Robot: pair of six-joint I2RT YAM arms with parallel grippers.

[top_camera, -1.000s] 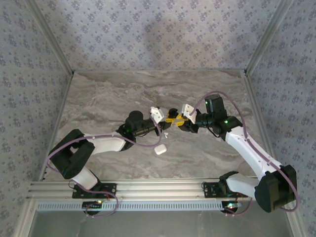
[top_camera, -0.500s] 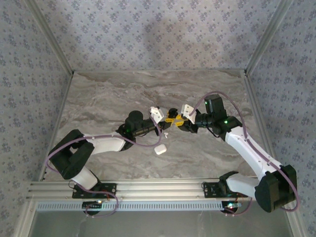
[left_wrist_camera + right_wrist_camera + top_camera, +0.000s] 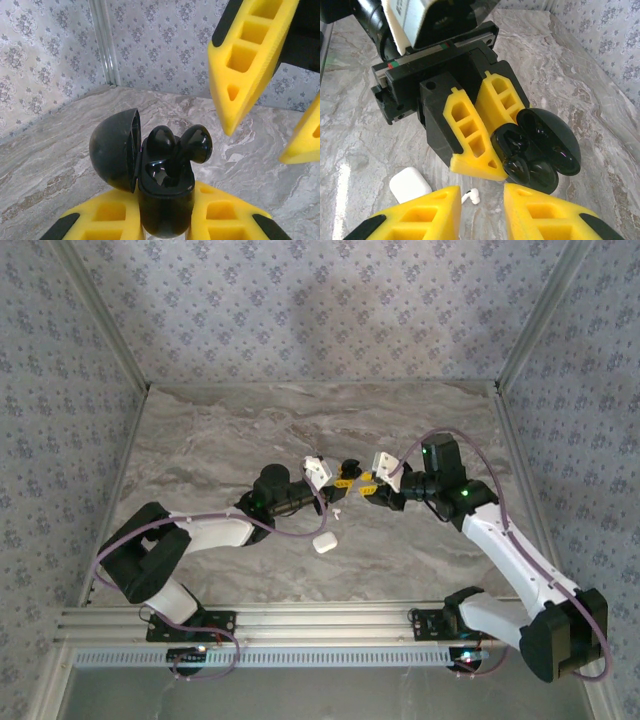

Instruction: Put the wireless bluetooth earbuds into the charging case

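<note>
Left jaws clamped on open black charging case (image 3: 164, 202), black earbuds (image 3: 194, 144) inside, right jaws parted, empty, at its 3 o'clock.

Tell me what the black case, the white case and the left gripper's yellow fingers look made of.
The black case: hard glossy plastic, judging by the sharp highlights on its shell.
The white case: smooth plastic with a softer sheen, likely.
The fingers of the left gripper: matte yellow plastic with open cells, possibly printed; the look leaves that open.
</note>
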